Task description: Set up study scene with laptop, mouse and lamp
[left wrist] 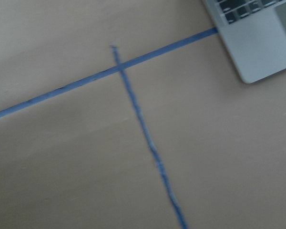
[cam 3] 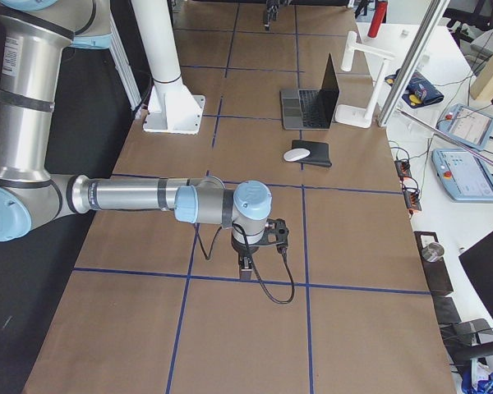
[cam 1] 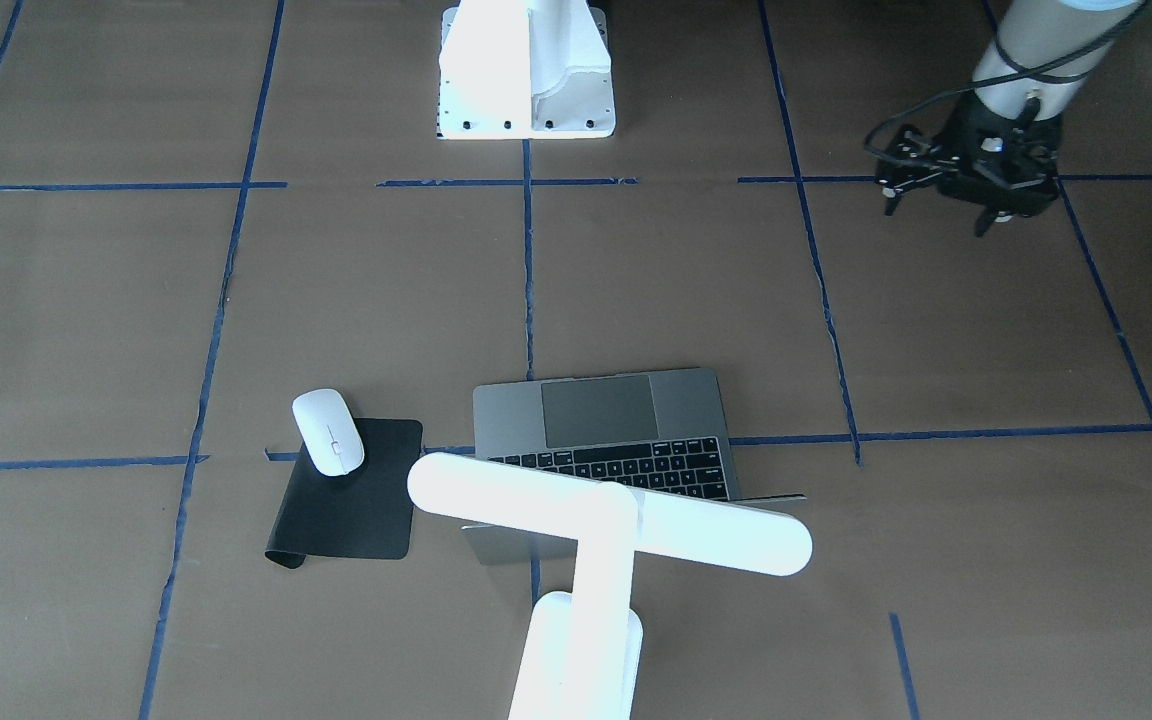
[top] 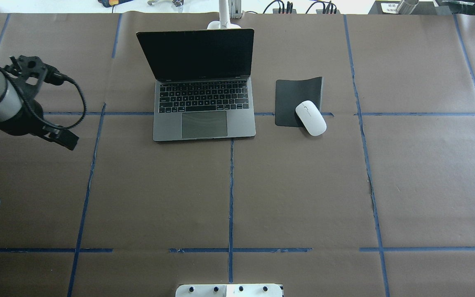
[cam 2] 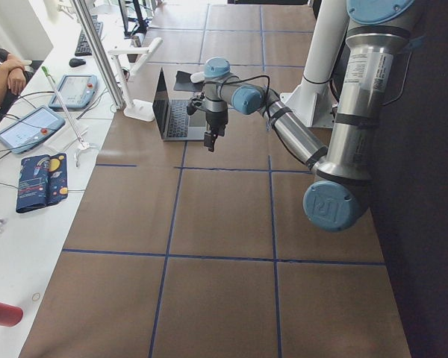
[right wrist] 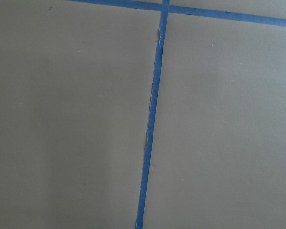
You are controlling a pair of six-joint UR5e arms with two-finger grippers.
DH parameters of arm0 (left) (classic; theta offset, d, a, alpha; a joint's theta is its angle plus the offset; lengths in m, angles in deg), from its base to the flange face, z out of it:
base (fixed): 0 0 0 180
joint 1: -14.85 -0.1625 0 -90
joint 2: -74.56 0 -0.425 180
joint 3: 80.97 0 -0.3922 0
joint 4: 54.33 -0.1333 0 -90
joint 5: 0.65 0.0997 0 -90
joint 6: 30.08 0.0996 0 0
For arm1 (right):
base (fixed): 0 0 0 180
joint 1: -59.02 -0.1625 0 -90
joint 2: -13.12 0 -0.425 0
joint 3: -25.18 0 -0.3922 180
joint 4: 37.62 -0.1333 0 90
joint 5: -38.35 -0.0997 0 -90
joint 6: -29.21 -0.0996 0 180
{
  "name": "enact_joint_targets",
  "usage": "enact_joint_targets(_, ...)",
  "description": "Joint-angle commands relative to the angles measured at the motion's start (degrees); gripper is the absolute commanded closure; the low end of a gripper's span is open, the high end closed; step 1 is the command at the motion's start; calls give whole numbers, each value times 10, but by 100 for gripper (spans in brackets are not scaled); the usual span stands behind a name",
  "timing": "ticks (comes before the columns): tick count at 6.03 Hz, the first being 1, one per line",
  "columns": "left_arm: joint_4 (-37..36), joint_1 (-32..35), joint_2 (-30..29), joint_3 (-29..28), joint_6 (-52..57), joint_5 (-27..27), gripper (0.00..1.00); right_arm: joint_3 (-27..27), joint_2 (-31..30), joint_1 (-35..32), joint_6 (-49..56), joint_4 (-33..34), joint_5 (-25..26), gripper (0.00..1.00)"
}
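Frontally, the laptop (cam 1: 626, 420) stood open on the brown paper (cam 1: 86, 320). The lamp (cam 1: 606, 515) rose behind its screen. The mouse (cam 1: 328, 432) lay partly on a black mat (cam 1: 356, 510) just beside the laptop. The left gripper (cam 1: 991, 205) hung well apart, and I could not tell how its jaws stood. Overhead, the mouse overhung the mat's corner. From the right end, the right gripper (cam 3: 245, 267) hovered over paper far from the laptop, its jaws impossible to judge.

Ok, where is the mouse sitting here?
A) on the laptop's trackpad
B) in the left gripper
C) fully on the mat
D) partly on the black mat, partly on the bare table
D: the mouse overlaps one corner of the black mat, its other end resting on the table, beside the laptop.
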Motion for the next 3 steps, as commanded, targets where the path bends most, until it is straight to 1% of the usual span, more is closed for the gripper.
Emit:
enact_joint_targets(1,2,109,75,-9,116,-46,0,0,-1,0,1,0,1,0)
enact_joint_targets(2,8,134,106,-14,156,-46,0,0,-5,0,2,-1,2,0)
enact_joint_targets(3,8,173,117,-48,202,-53,0,0,-6,0,6,-1,2,0)
